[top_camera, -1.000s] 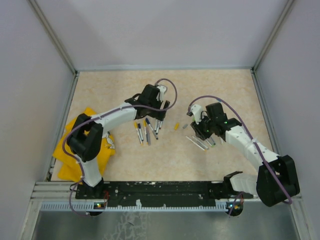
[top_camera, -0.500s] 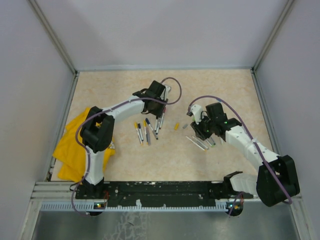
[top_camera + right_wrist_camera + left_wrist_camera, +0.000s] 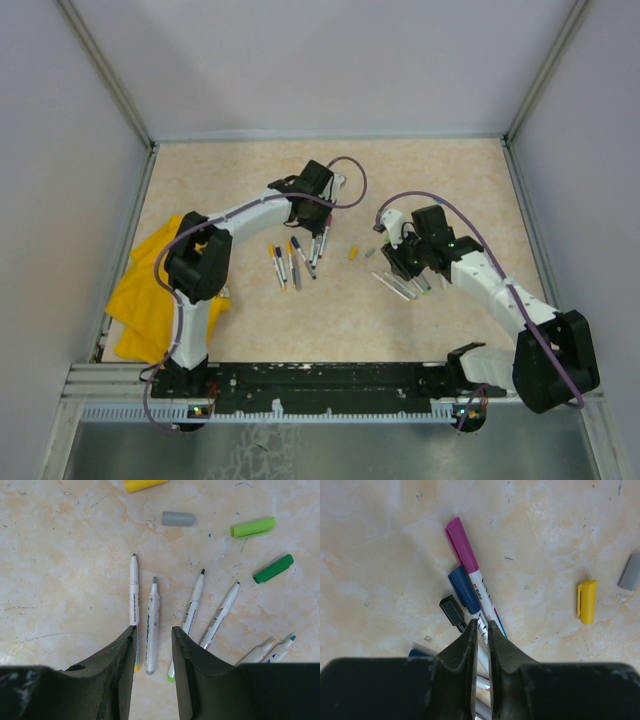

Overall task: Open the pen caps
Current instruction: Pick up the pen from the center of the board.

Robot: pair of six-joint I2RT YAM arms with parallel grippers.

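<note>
Several capped pens (image 3: 293, 265) lie bunched mid-desk, just left of centre. The left hand (image 3: 480, 626) sits low over them, its fingers nearly shut and empty above a white barrel that looks to belong to the blue-capped pen (image 3: 464, 590). The magenta-capped pen (image 3: 461, 547) lies against it on the right, and a black cap (image 3: 453, 611) sits just beside the left fingertip. A loose yellow cap (image 3: 586, 600) and grey cap (image 3: 631, 572) lie well apart to the right. The right hand (image 3: 153, 630) hangs over six bare pens (image 3: 151, 615) on the right side of the desk (image 3: 430, 170), fingers partly spread and holding nothing.

The step in hand appears to be picking one capped pen to uncap. The grip should go on the barrel below the cap, which leaves the cap free for the other hand. The neighbours are close, so the lift should go straight up and slowly, or the magenta pen may be dragged along. The right hand would then clamp the cap alone and pull along the pen's axis without twisting sideways. Both pinches need to be firm, since slim barrels slip.
</note>
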